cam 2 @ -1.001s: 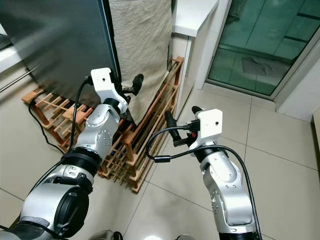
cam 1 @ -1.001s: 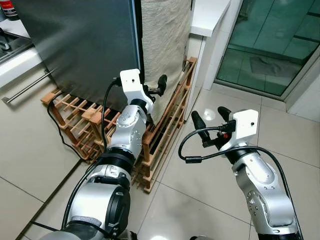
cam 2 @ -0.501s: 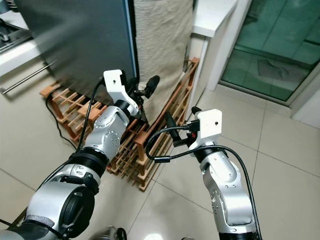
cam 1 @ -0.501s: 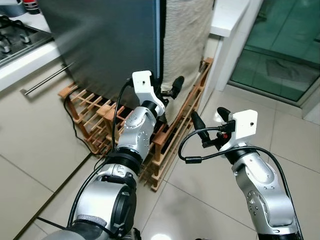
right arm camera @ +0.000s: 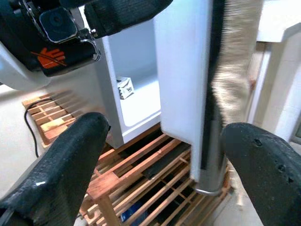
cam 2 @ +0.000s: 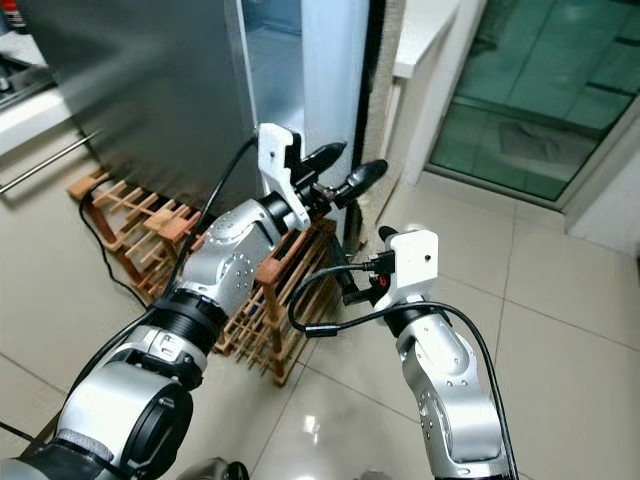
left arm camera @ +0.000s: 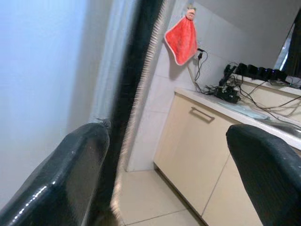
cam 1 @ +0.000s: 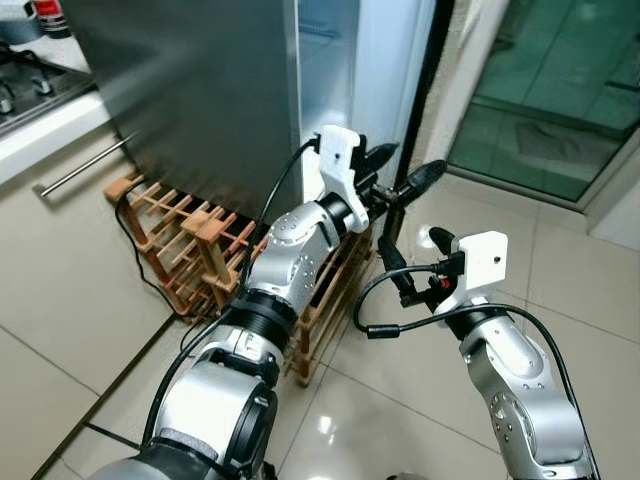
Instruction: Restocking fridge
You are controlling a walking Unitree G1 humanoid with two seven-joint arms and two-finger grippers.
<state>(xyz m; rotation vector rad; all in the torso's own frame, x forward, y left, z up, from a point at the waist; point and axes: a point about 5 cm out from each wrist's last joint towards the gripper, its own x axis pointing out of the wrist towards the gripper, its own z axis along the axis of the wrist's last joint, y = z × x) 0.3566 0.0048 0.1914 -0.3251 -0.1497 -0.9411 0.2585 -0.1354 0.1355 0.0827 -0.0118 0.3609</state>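
Note:
The fridge has a dark steel side (cam 1: 200, 90), and beside it a door with a textured grey face stands ajar. That door's white inner side (cam 1: 385, 70) and black seal face me. Through the gap the white inside of the fridge (right arm camera: 136, 89) holds a small carton (right arm camera: 124, 87). My left gripper (cam 1: 403, 168) is open at the door's free edge. The seal (left arm camera: 129, 108) runs close by one finger (left arm camera: 61, 179). Lower and nearer to me, my right gripper (cam 1: 412, 250) is open and holds nothing, pointing at the door's bottom corner.
A wooden wine rack (cam 1: 190, 245) lies on the tiled floor against the fridge's foot, to the left of the right gripper. A counter with a hob (cam 1: 25, 85) and a drawer handle (cam 1: 85, 165) is on the left. A glass door (cam 1: 550, 90) is at the right, with open floor before it.
The textured fridge door has swung open, showing its white inner side. My left gripper moved up and to the right with the door's edge. The camera also shifted.

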